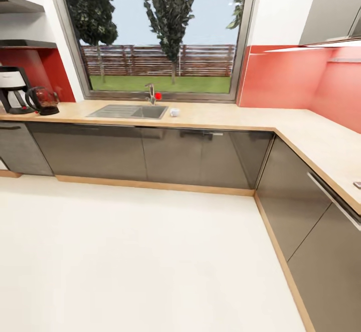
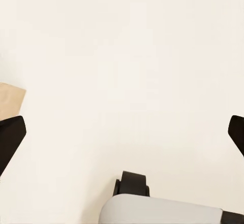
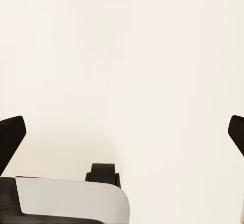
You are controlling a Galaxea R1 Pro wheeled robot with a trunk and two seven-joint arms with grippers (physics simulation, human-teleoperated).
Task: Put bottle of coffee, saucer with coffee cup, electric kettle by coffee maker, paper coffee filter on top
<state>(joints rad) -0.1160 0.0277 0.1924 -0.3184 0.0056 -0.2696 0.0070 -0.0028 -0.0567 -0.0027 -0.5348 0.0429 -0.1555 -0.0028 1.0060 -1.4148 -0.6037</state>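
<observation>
Both my wrist cameras looked straight down at the pale floor. The left gripper was spread wide with nothing between its black fingertips, and part of the robot's grey base with a black caster sat beneath it. The right gripper was parted just as wide and held nothing, above another corner of that base.

From the head camera I saw the dark grey base cabinets wrapping an L-shaped wooden countertop. The steel sink was set into the counter under the window; I could not tell whether anything lay in the basin. A tiny white coffee cup stood on the counter just beside the sink. At the far left end, the coffee maker stood on the countertop with the electric kettle just beside it. Above them, black kitchen shelf boards jutted from the wall.
</observation>
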